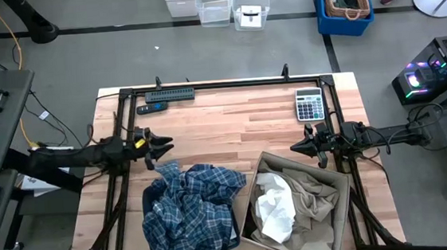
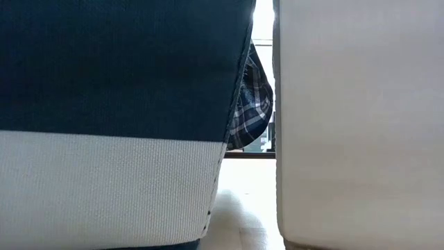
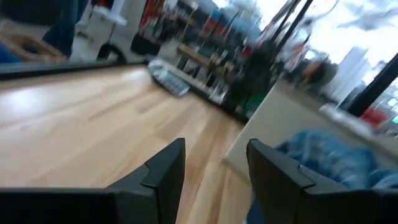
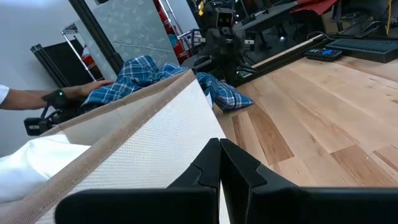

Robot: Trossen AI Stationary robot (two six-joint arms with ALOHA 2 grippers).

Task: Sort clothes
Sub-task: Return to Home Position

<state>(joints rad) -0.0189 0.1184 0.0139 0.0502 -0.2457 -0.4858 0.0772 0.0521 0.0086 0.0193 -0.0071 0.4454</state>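
Note:
The blue-and-white plaid shirt [image 1: 191,205] lies heaped in and over the dark blue bin [image 1: 148,201] at the table's near left; it also shows in the right wrist view [image 4: 143,78]. The white shirt [image 1: 274,210] and the tan garment [image 1: 309,194] lie in the tan box [image 1: 340,188] at the near right. My left gripper [image 1: 164,149] is open and empty, just above the plaid shirt's far edge. My right gripper [image 1: 295,146] is shut and empty, by the box's far corner. The dark grey garment is not in view.
A calculator [image 1: 310,104] lies at the table's far right, a black bar [image 1: 169,95] and a small blue tool [image 1: 152,108] at the far left. The middle of the table is bare wood. Bins stand on the floor beyond. A person's hand [image 4: 74,93] shows behind the bin.

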